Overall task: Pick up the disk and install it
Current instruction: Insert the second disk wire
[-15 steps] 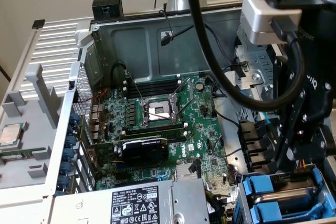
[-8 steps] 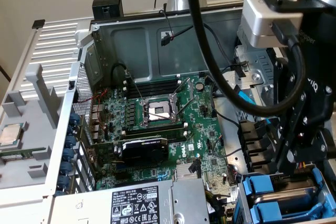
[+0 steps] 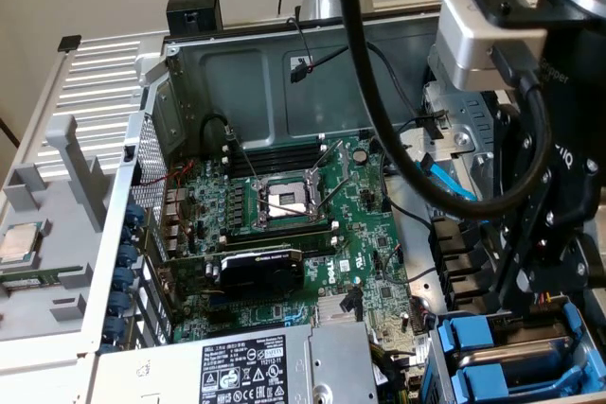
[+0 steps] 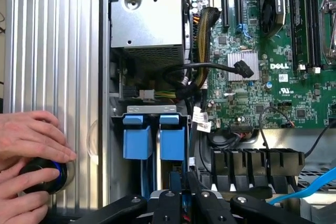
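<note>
Two blue carriers (image 4: 136, 137) (image 4: 172, 137) stand side by side in the drive bay at the case's corner; I see them end-on, so the disk's silver body and label are hidden. The same carriers (image 3: 488, 342) show at the exterior view's lower right. My gripper (image 4: 186, 178) hangs just above the bay beside the second carrier, with its fingers drawn close together and nothing visibly between them. Its black body (image 3: 559, 234) stands over the bay at the exterior view's right.
A person's hands (image 4: 31, 135) rest on a black round knob with a blue ring (image 4: 46, 174) on the ribbed case side. The motherboard (image 3: 312, 224), the power supply (image 3: 275, 366), a blue cable (image 4: 310, 187) and black cables surround the bay. A processor chip (image 3: 19, 243) lies outside the case.
</note>
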You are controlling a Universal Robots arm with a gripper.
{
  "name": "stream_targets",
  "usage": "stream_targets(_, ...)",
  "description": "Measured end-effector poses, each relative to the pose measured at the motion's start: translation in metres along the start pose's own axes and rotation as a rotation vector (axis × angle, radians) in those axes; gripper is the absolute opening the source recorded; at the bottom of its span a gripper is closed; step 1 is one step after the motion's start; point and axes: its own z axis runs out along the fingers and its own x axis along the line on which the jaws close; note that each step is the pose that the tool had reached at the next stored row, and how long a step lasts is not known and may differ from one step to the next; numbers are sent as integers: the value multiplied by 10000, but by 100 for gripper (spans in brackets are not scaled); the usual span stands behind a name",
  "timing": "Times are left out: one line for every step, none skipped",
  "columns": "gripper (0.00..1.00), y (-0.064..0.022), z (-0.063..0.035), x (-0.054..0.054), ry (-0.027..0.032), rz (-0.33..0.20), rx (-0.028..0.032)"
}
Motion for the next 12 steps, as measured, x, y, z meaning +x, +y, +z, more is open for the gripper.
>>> stream_targets(16,0,2,14,-53,-2,-8)
stream_targets(16,0,4,25,-86,-1,-14)
stream_targets(16,0,6,33,-105,0,-17)
stream_targets(16,0,8,37,-116,2,-21)
stream_targets(16,-1,12,39,-125,3,-23)
stream_targets(16,-2,14,41,-132,5,-26)
stream_targets(16,-2,17,42,-141,6,-27)
stream_targets(16,-2,19,42,-148,8,-28)
stream_targets(16,-2,22,44,-157,8,-29)
stream_targets(16,-2,23,46,-166,8,-29)
stream_targets(16,-3,25,50,-182,8,-30)
stream_targets(16,-4,26,57,-204,6,-31)
